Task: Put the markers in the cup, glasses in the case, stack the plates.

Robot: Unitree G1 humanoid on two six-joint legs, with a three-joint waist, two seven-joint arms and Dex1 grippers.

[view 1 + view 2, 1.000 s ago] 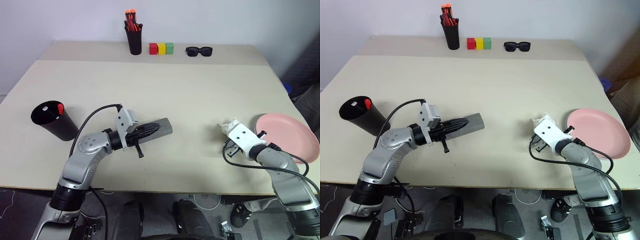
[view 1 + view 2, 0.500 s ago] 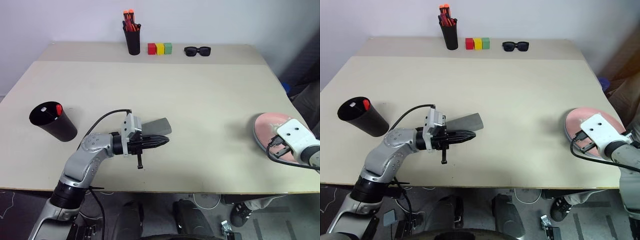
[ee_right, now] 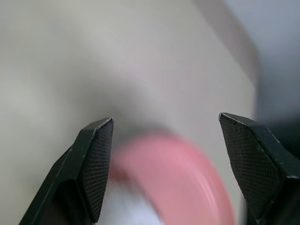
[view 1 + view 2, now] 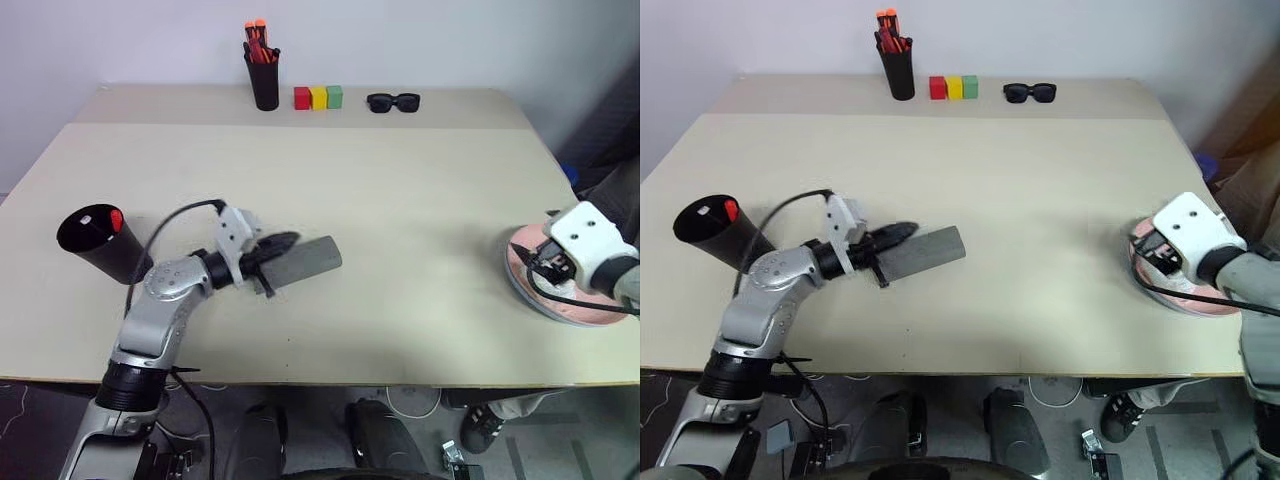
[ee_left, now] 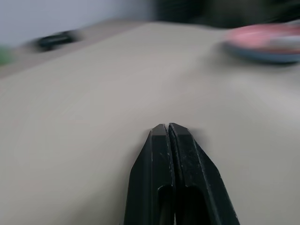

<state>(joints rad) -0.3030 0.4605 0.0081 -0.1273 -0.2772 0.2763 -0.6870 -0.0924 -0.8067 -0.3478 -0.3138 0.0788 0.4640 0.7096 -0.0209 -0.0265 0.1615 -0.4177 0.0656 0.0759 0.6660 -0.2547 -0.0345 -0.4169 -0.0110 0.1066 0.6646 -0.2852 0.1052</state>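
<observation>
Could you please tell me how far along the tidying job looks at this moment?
Done: both markers stand in the cup, and the pink plate lies on the blue plate. In hand: the right gripper hangs open over the stack, holding nothing; the left gripper, fingers shut and empty, is at the closed grey case. Left: I can't see the wire glasses, so whether they're inside is unclear.

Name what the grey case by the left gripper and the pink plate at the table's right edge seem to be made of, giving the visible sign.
Case: probably felt or a similar fabric; flat matt grey, no gloss, soft-looking edges.
Pink plate: likely plastic; even colour, smooth and thin-rimmed. In the left wrist view it rests on a blue rim, seemingly the same make.
</observation>
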